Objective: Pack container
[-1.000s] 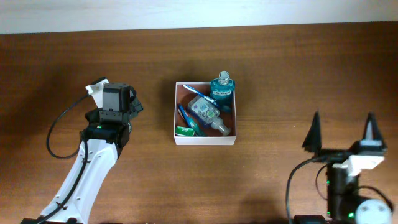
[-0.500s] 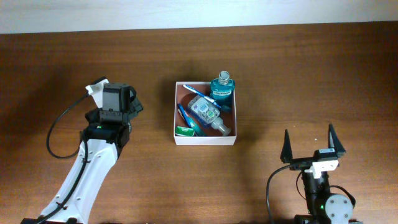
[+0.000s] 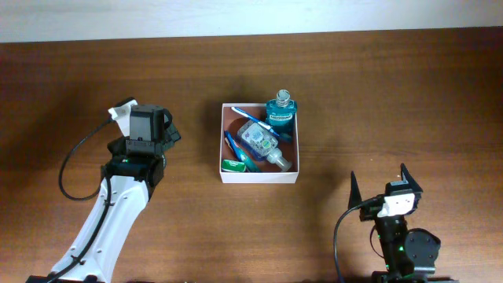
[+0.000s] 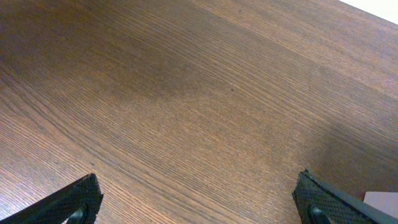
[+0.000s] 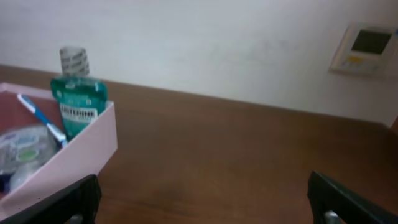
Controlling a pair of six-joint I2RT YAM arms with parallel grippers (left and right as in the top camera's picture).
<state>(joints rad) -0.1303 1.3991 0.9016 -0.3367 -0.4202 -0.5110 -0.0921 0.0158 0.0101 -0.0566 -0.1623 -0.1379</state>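
Brown wooden worktop (image 3: 377,94), the container (image 3: 259,178) at its centre, filled with toiletries. Left tool (image 4: 198,196) and right tool (image 3: 379,177) gape empty, well apart from it. A careless reach might topple the upright teal bottle (image 3: 281,108).

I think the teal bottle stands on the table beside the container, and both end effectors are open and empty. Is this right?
Not quite: the teal bottle stands inside the container, in a corner, as the overhead view shows. The left end effector and the right end effector are open and empty.
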